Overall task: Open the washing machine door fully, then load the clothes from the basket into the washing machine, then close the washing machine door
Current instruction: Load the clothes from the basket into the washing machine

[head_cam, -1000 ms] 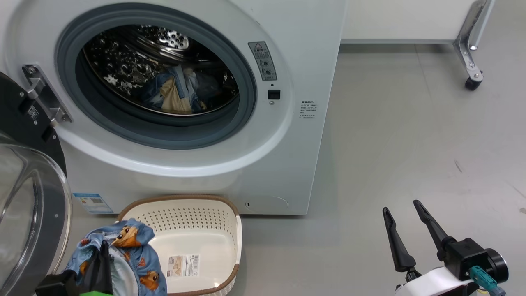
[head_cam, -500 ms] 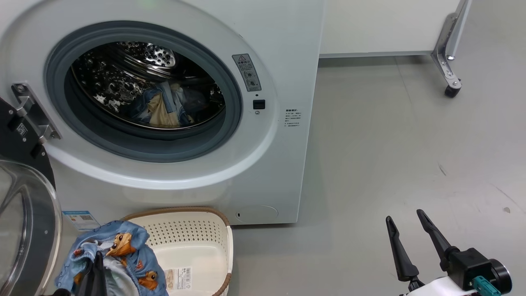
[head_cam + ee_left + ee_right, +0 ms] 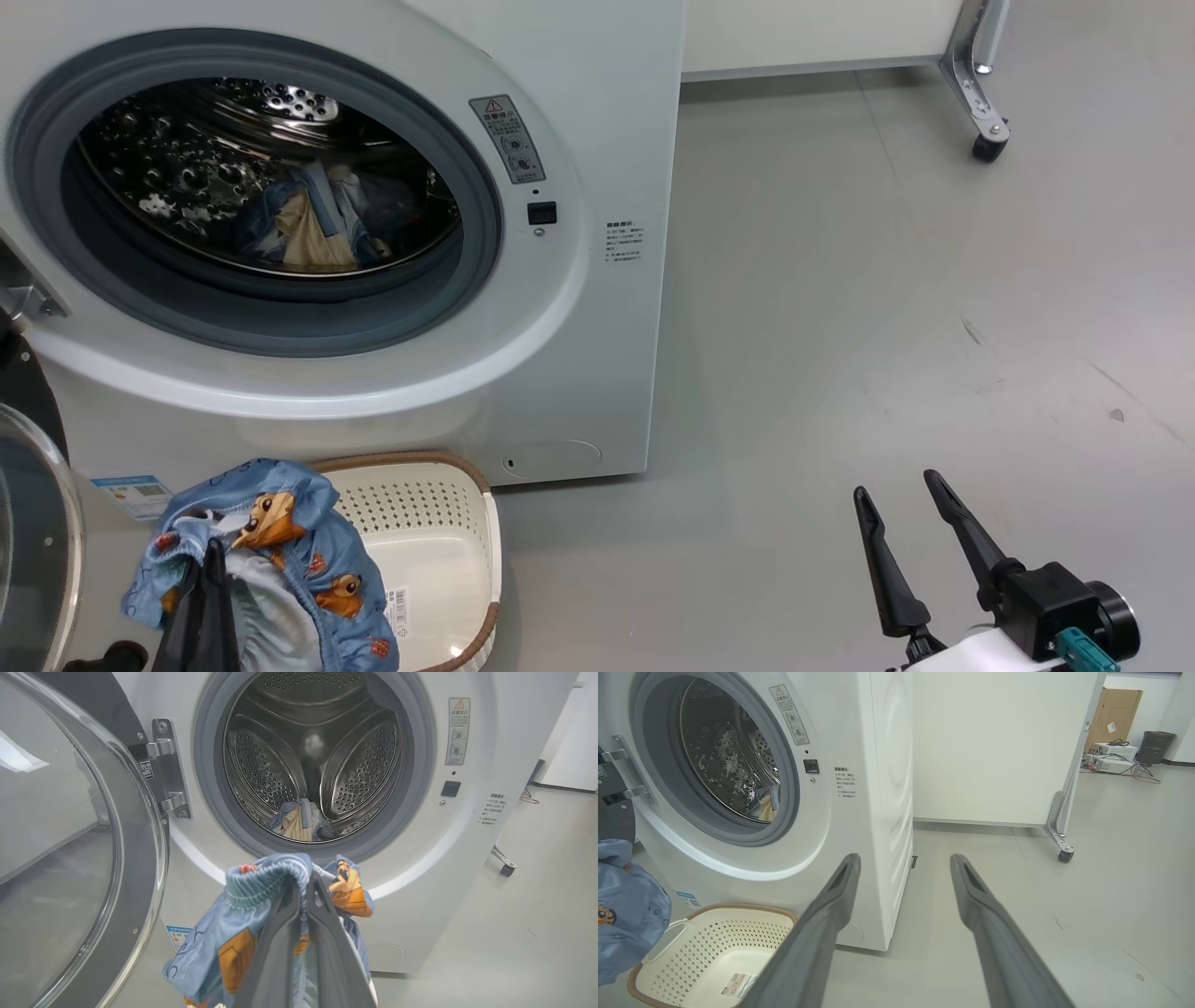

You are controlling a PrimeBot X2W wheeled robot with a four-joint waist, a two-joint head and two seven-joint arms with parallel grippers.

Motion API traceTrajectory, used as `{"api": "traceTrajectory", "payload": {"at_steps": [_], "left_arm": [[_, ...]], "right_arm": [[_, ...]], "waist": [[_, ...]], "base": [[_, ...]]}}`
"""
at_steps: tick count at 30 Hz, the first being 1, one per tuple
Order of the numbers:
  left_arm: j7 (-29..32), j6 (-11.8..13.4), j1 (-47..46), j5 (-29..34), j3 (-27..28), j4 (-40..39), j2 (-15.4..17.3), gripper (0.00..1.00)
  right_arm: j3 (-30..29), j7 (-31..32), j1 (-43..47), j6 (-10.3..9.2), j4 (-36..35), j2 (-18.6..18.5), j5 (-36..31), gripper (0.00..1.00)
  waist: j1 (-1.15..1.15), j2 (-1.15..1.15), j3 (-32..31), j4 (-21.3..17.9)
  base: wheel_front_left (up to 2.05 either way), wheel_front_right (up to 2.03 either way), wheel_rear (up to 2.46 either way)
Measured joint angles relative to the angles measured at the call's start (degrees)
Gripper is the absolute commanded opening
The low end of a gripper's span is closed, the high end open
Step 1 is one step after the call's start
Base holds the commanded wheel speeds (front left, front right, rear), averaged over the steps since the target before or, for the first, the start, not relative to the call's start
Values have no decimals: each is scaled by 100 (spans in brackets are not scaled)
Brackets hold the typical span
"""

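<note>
Head view: the washing machine (image 3: 597,355) fills the 10 o'clock part of the frame, and the washing machine door (image 3: 37,523) stands open at 8 o'clock. Some clothes (image 3: 303,229) lie at the bottom of the steel drum (image 3: 168,159). At 7 o'clock the left gripper (image 3: 215,551) is pinched together on a blue printed garment (image 3: 308,532), held over the left end of the basket (image 3: 448,523), which stands on the floor (image 3: 840,327) just before the machine. In the left wrist view the garment drapes over both closed fingers (image 3: 275,952), with the drum mouth at 12 o'clock. At 5 o'clock the right gripper (image 3: 894,485) hovers over the floor, jaws spread apart and empty.
</note>
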Motion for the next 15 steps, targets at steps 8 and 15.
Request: {"api": "traceTrajectory", "payload": {"at_steps": [8,15], "left_arm": [[85,14,-550,49,62,-298,152,0],[457,101,-1601,118,498,-564,777,0]], "right_arm": [[167,0,-193,0,-120,110,-1,100],[430,0,-589,0,-183,164,-1,100]], "waist": [[0,0,433,-260],[0,0,1052,-655]], "base": [[0,0,0],[0,0,0]]}}
